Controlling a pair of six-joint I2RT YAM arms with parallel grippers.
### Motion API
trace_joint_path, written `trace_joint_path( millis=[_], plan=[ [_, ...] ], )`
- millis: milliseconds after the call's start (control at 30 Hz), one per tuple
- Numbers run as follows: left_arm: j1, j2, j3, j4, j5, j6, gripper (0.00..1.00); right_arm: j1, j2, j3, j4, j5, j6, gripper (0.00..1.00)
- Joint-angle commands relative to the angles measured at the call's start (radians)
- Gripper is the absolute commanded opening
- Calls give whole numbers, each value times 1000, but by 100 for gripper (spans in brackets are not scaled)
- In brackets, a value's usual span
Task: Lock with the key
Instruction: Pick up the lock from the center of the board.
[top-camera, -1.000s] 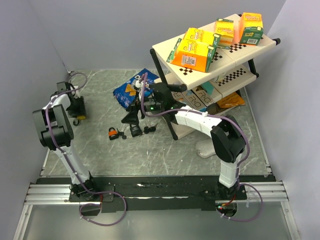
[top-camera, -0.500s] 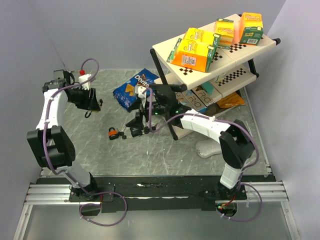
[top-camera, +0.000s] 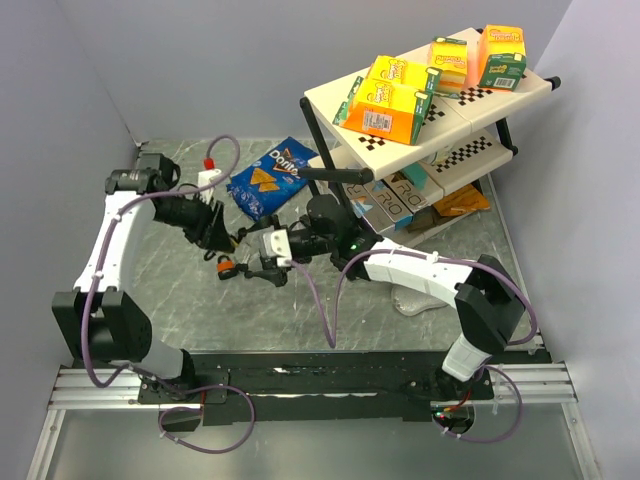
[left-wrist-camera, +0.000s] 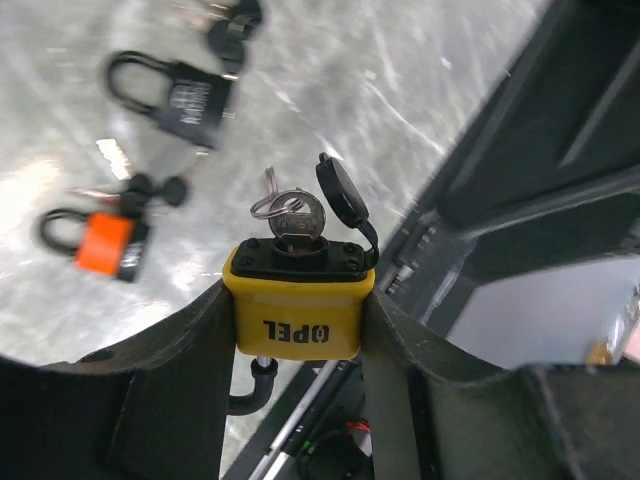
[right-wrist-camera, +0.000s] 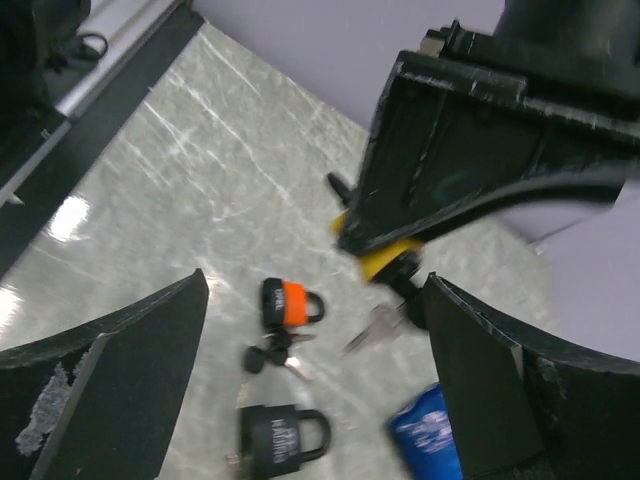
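Observation:
My left gripper (left-wrist-camera: 298, 318) is shut on a yellow padlock (left-wrist-camera: 298, 305) with a silver key (left-wrist-camera: 297, 215) in its keyhole; the shackle hangs below, between the fingers. In the top view the left gripper (top-camera: 218, 230) is above the table's middle, right beside my right gripper (top-camera: 262, 256). The right gripper (right-wrist-camera: 315, 300) is open and empty, facing the yellow padlock (right-wrist-camera: 385, 262) from close by. An orange padlock (right-wrist-camera: 290, 303) and a black padlock (right-wrist-camera: 280, 437) lie on the table below it, with loose keys (right-wrist-camera: 270, 355) between them.
A blue Doritos bag (top-camera: 265, 178) lies behind the grippers. A white shelf rack (top-camera: 480, 100) with orange boxes (top-camera: 390, 95) stands at the back right. The orange padlock (top-camera: 228, 266) lies just left of the right gripper.
My left arm has swung from the far left to the middle, carrying the yellow padlock. My right gripper has moved only a little, the left gripper ending next to it.

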Motion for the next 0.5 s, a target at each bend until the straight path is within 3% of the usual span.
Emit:
trace_joint_path(
  millis=[0,133,267,467],
  plan=[
    [-68,-73,-33,-60,79,49,1,16,-69,-10,18,-26,-233,92],
    [-99,-112,-57,-60,66,60,1,21,-66,7,-12,-35,-278,85],
    [-122,-133,-68,-60,79,53,1,31,-65,0,-35,-44,-338,69],
    [-173,-149,-99,-59,103,38,1,53,-69,-14,-51,-64,-427,62]
  ],
)
